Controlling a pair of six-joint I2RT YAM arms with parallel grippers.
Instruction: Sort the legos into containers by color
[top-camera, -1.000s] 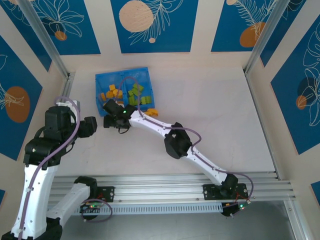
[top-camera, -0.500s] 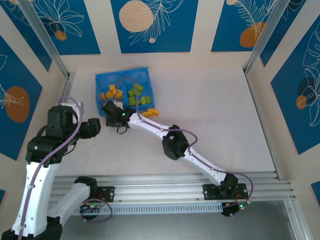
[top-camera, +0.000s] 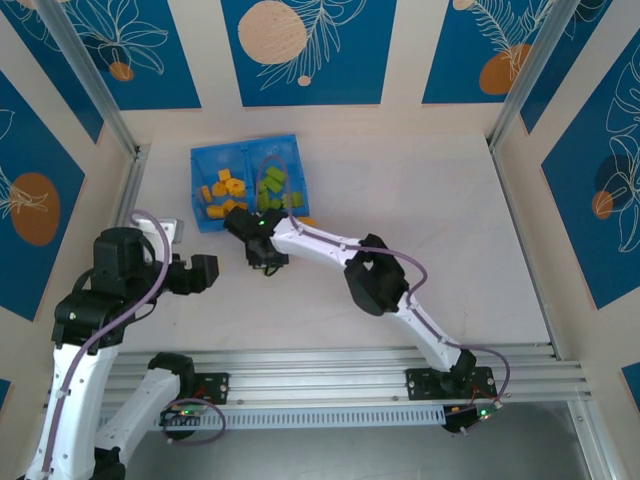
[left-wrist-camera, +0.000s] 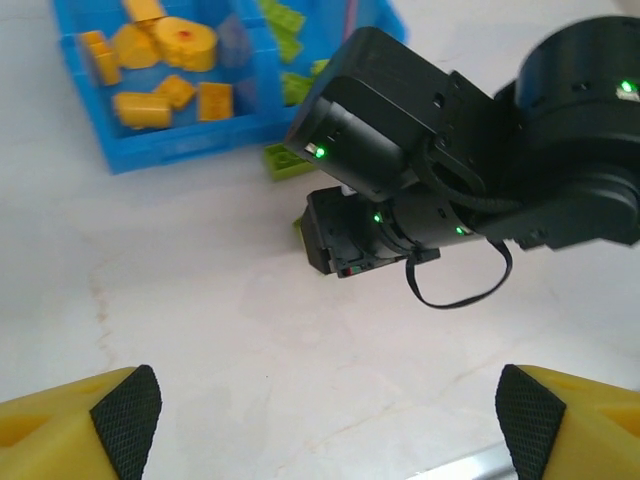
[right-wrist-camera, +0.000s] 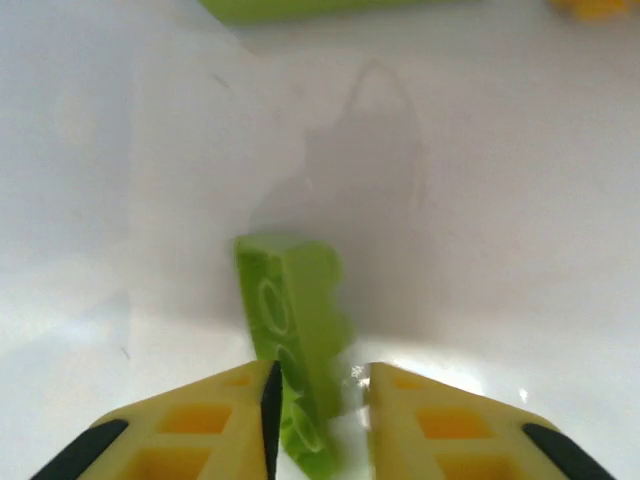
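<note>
Near blue tray (left-wrist-camera: 170, 152), right end effector (right-wrist-camera: 320, 400) pinches green lego (right-wrist-camera: 295, 300).

Robotics lab test cell: white tabletop (top-camera: 430, 230) boxed by blue printed wall panels (top-camera: 310, 60), aluminium extrusion rail (top-camera: 350, 365) in front.

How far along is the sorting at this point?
Mostly done: orange bricks lie in the tray's left compartment, green ones in the right. In hand: the right gripper is closed on a green brick down at the table. Left: a second green brick and an orange one lie outside the tray. The left gripper is open and empty.
</note>
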